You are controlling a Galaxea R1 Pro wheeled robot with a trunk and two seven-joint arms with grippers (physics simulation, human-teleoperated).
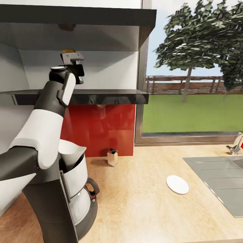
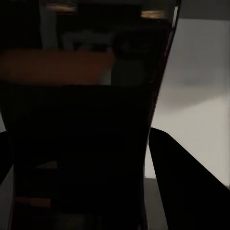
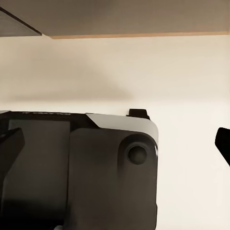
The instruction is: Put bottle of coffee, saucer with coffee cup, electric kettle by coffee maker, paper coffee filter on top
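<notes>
My left arm reaches up over the kitchen shelf (image 1: 111, 96), the thinner dark board. My left gripper (image 1: 71, 57) stands above it, shut on the bottle of coffee (image 2: 81, 143), a dark jar that spans the gap between both fingers (image 2: 187, 191). At lower left on the kitchen countertop (image 1: 145, 209) stands the coffee maker (image 1: 79, 199), with the white paper coffee filter (image 1: 71, 151) on top. To the right lies the saucer (image 1: 177, 184), with nothing on it. My right gripper (image 3: 115, 143) hangs open over pale floor beside the robot's dark body. The coffee cup and electric kettle are out of view.
A small tan carton (image 1: 112, 158) stands by the red backsplash (image 1: 101, 128). A grey sink drainboard (image 1: 216, 182) and a tap (image 1: 236, 145) take the counter's right side. A thicker dark board (image 1: 77, 15) hangs above the shelf. A window is at the right.
</notes>
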